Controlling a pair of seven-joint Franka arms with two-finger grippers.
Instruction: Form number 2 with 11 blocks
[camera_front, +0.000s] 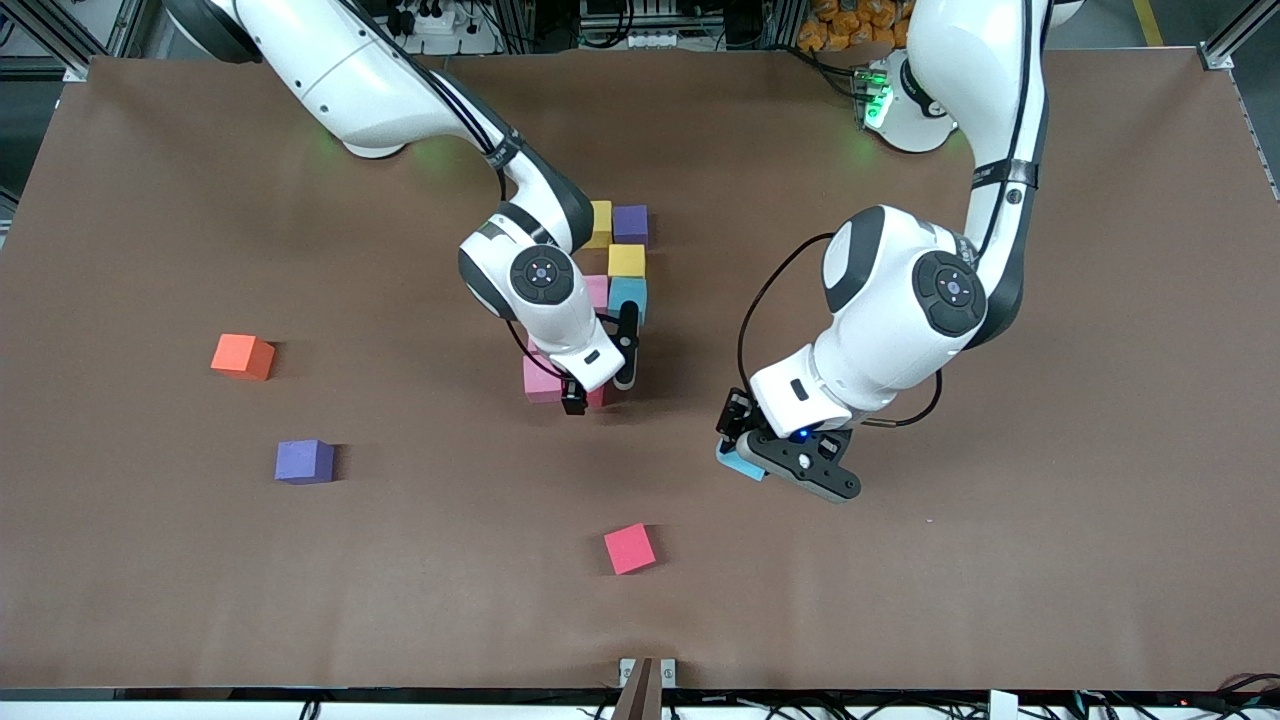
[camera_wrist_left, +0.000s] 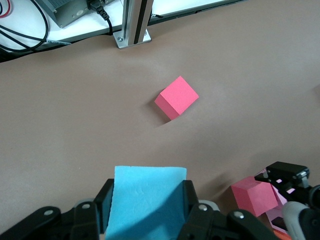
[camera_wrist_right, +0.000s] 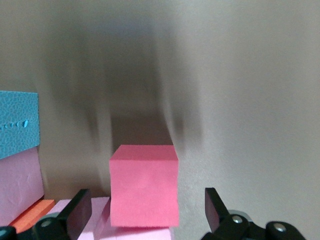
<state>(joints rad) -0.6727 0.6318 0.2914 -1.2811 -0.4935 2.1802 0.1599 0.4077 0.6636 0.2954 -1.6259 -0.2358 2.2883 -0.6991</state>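
Note:
The number 2 is a partial cluster of blocks at mid-table: two yellow ones (camera_front: 626, 260), a purple one (camera_front: 630, 223), a light blue one (camera_front: 629, 296) and pink ones (camera_front: 542, 381). My right gripper (camera_front: 600, 372) hangs open at the cluster's end nearer the front camera. A deep pink block (camera_wrist_right: 144, 192) stands free between its fingers (camera_wrist_right: 75, 214). My left gripper (camera_front: 748, 458) is shut on a light blue block (camera_wrist_left: 145, 192), over bare table toward the left arm's end. Its pads (camera_wrist_left: 106, 200) press both sides of that block.
Three loose blocks lie on the brown table (camera_front: 1000, 560). An orange one (camera_front: 242, 356) and a purple one (camera_front: 304, 461) are toward the right arm's end. A red one (camera_front: 629, 548) (camera_wrist_left: 176, 97) is nearer the front camera than the cluster.

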